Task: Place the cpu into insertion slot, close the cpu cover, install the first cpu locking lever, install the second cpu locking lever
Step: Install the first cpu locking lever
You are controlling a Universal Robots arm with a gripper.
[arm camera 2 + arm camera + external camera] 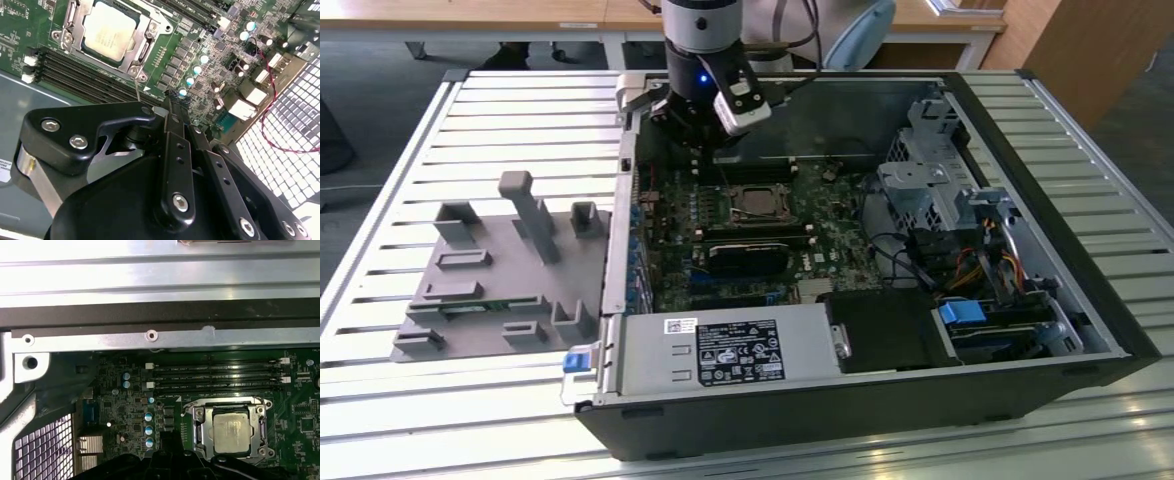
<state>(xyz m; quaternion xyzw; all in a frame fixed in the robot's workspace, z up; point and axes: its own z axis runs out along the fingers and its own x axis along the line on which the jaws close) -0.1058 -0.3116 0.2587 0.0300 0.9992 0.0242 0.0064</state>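
A slatted metal tabletop (440, 425) carries an open computer case (881, 415) lying on its side; in the exterior view a grey moulded fixture (480, 285) rests at nine o'clock of the case, just beside its wall; inside the case the green motherboard (834, 240) lies flat, with a silver power supply (720, 350) at its six o'clock edge; the arm comes down at twelve o'clock of the case, and its gripper (707, 145) hangs over the board at about eleven o'clock of the insertion slot (757, 189), near it but apart; the slot lies near the middle of the board, between rows of long black memory slots (215, 375); the cpu cover (145, 47) lies down flat over the slot, its silver frame around the chip; the cpu (109, 32) is seated in the slot, its grey metal top showing through the cover's window in both wrist views; a thin metal lever (137, 90) stands up from the corner of the cover and ends at the gripper's tips; the jaws are drawn narrow there, tips close together, though whether they pinch the lever cannot be told.
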